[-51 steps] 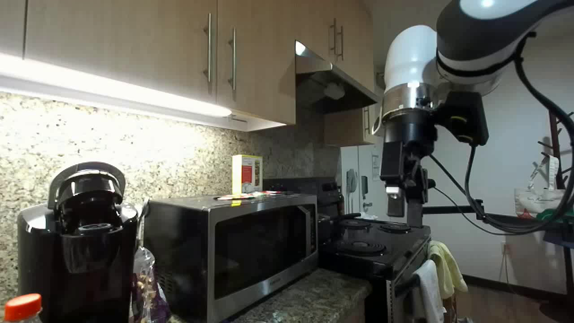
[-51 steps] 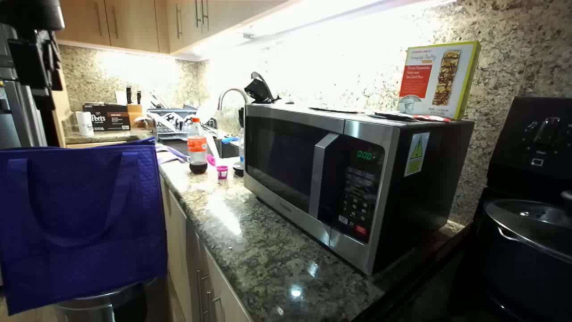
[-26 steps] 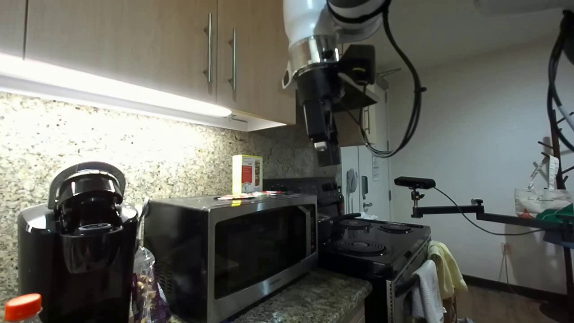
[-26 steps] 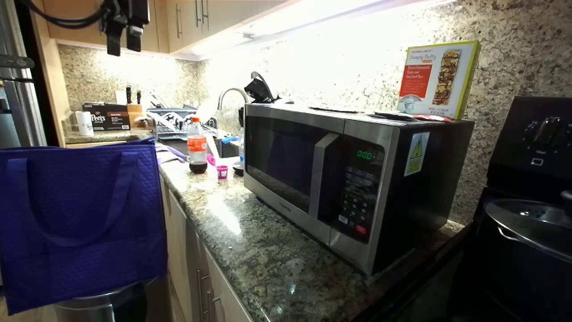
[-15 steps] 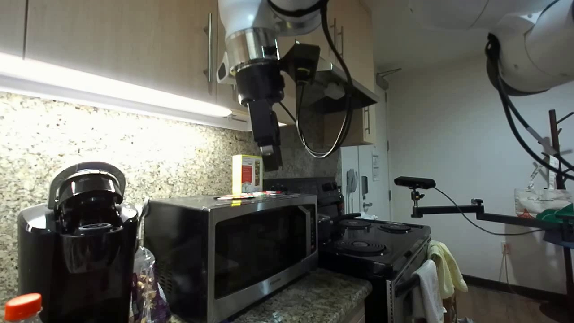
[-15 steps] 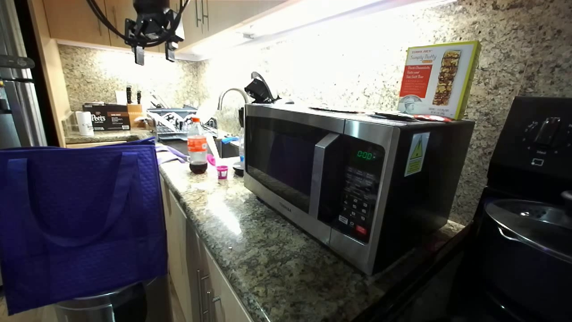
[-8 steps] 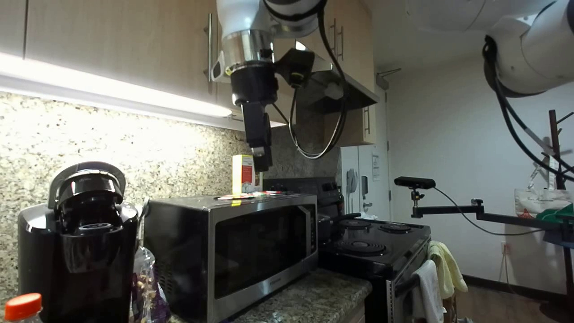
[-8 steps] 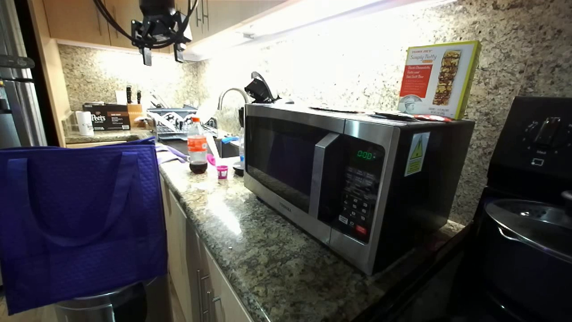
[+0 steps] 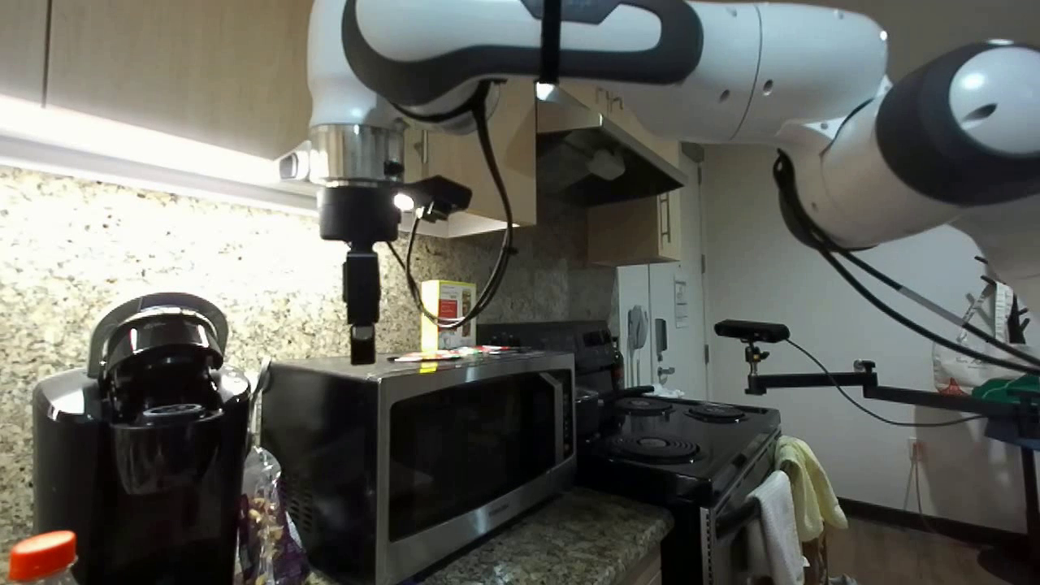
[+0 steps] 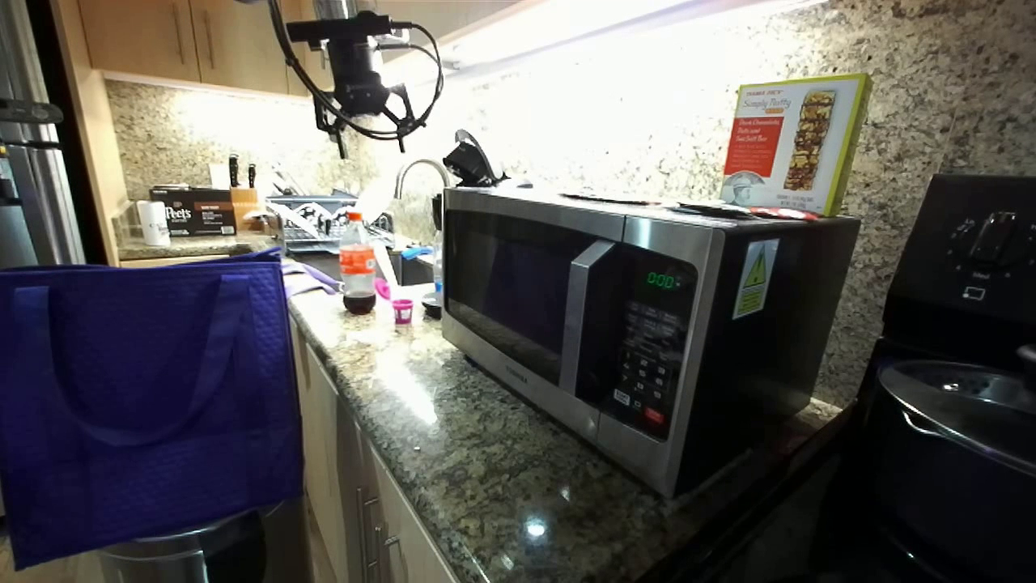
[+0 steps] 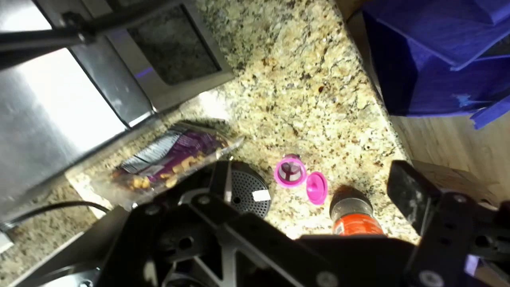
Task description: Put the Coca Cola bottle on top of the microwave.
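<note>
The Coca Cola bottle [image 10: 357, 271] stands upright on the counter beyond the microwave's far end, with a red label and a little dark cola at its bottom. Only its red-orange cap [image 9: 42, 556] and neck show in an exterior view. The microwave [image 10: 518, 300] is silver with a dark door and shows in both exterior views [image 9: 479, 455]. My gripper [image 10: 371, 151] hangs pointing down, open and empty, well above the bottle's height. In the wrist view, the bottle [image 11: 356, 224] appears below between the spread fingers, nearer the right one; its top is hidden by the gripper body.
A black coffee maker [image 9: 146, 455] stands beside the microwave, with a nut bag [image 11: 179, 155] between. A pink cup [image 11: 290, 171] and lid [image 11: 316, 188] lie near the bottle. A box [image 10: 797, 146] and flat packets [image 10: 712, 210] are on the microwave. A purple bag [image 10: 154, 405] stands by the counter.
My gripper has swung from the stove side, past the microwave's front, toward its coffee-maker end, then come lower in the last half second. The bottle and microwave have not moved.
</note>
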Tool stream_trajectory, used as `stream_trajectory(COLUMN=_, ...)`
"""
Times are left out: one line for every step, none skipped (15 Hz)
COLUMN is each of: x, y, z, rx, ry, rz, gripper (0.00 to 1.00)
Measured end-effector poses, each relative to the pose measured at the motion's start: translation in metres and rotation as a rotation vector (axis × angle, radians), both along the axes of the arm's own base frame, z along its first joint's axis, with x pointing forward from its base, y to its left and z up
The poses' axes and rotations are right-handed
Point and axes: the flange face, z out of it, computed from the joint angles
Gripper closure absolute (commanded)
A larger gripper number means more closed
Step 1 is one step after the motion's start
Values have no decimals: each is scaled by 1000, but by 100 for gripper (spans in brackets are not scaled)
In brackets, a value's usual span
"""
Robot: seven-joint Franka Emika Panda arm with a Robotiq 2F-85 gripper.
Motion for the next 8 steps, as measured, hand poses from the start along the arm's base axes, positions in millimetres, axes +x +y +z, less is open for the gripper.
stream_trajectory(x=7, y=10, z=-6, rx=8, ry=1, rz=52, gripper=0)
stream_trajectory(x=12, y=19, z=-11, rx=16, ry=1, rz=104, gripper=0)
stream_trajectory(x=16, y=29, z=-15, rx=24, ry=0, rz=156, gripper=0)
stream_trajectory(x=18, y=39, z=-18, rx=31, ry=0, rz=206, gripper=0)
stream_trajectory(x=18, y=47, z=-20, rx=36, ry=5, rz=254, gripper=0)
stream_trajectory(x=17, y=56, z=-22, rx=39, ry=15, rz=299, gripper=0)
stream_trajectory(x=14, y=64, z=-22, rx=40, ry=26, rz=341, gripper=0)
stream_trajectory(x=11, y=72, z=-22, rx=41, ry=36, rz=383, gripper=0)
